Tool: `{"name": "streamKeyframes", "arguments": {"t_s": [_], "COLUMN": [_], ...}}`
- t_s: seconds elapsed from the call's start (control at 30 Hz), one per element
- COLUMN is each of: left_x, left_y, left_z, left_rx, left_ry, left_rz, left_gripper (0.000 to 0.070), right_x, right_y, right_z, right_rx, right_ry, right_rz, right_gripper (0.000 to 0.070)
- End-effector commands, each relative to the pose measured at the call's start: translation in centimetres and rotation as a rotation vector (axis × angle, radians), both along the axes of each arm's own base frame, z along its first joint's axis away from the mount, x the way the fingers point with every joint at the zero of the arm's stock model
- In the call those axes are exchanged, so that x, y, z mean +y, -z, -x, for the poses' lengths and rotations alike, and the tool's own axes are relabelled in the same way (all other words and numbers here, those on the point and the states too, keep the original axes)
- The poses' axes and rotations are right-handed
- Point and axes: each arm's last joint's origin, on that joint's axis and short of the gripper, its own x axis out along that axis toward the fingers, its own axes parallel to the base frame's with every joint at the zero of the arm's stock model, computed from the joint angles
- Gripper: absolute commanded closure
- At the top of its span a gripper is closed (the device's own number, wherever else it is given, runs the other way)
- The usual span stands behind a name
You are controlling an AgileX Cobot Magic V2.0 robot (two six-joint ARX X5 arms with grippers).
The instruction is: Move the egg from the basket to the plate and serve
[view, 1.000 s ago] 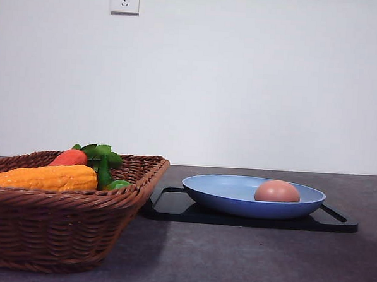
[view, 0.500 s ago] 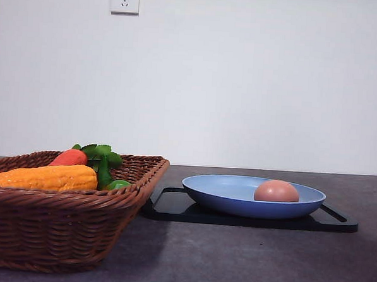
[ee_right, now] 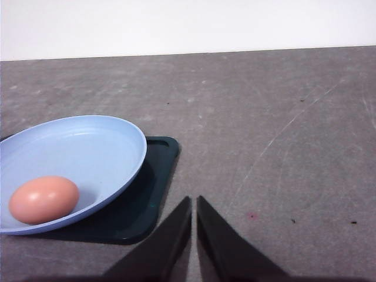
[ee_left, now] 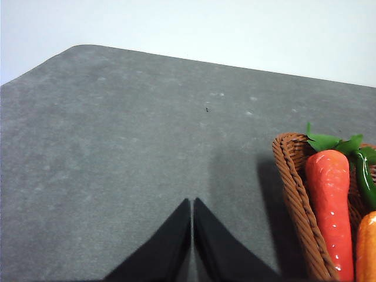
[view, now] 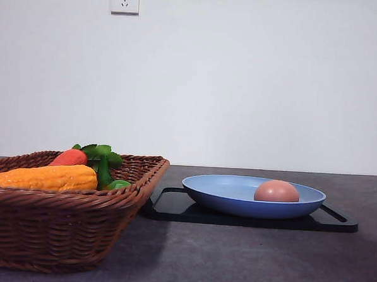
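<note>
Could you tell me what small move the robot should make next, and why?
Probably bring the shut right gripper toward the black tray edge to start serving. The egg already lies in the plate, which sits on that tray, while the basket holds only vegetables, and the left gripper is shut over bare table.

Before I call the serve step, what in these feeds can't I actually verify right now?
- Basket floor: front view, hidden by its near wall and the corn-like vegetable; any further contents can't be told.
- Basket in the left wrist view: cut off by the frame edge, just a part with the carrot, the green pepper and some of the corn-like vegetable.
- Plate and tray: right wrist view, cropped at the frame edge.
- Egg underside: front view, behind the plate rim.
</note>
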Motion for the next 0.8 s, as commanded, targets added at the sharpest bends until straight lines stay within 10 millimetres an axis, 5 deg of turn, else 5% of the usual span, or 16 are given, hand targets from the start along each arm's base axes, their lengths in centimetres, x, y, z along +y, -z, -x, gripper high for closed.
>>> {"name": "streamKeyframes", "arguments": {"t_s": [0.0,0.77], "left_x": [0.01,0.01], "left_y": [0.61,0.61], "left_z": [-0.07,-0.07], "left_rx": [0.021,0.021], "left_ry": [-0.003,-0.003], "left_rz": [0.003,0.003], "left_gripper": [0.0700,0.0700], "right_x": [-0.02,-0.02], "right_y": [-0.09,-0.09], "right_z": [-0.01,-0.01], "right_rx": [-0.011,-0.011], "right_ry": [0.008,0.008], "right_rz": [-0.013,-0.013], "right_gripper": [0.0700,0.0700]}}
